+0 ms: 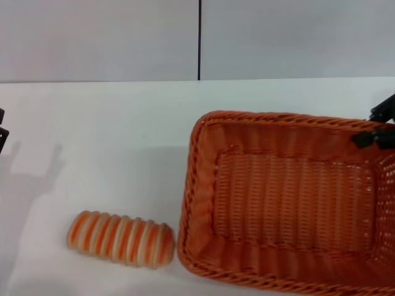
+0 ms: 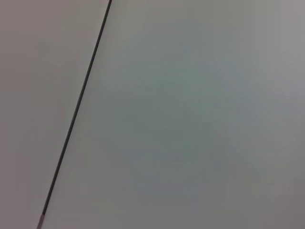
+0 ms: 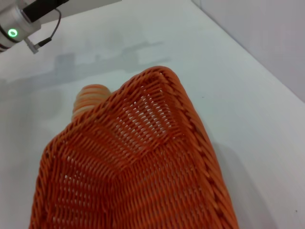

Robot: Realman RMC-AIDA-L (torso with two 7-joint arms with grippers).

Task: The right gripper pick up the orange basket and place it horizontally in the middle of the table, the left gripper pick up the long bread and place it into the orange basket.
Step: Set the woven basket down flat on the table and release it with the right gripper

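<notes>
The orange basket (image 1: 290,197) is held over the right half of the white table (image 1: 123,135), open side up, running past the head view's right and bottom edges. My right gripper (image 1: 374,128) is at its far right corner. One black finger is inside the braided rim and one outside, shut on it. The right wrist view shows the basket (image 3: 143,167) close up. The long bread (image 1: 120,238) lies just left of the basket with its striped side up, and its end (image 3: 90,98) peeks out behind the basket. Only a sliver of my left gripper (image 1: 2,132) shows at the far left edge.
A grey wall with a dark vertical seam (image 1: 199,40) stands behind the table. The left wrist view holds only that wall and seam (image 2: 76,114). The left arm's silver wrist with a green light (image 3: 13,29) hangs over the table's left side.
</notes>
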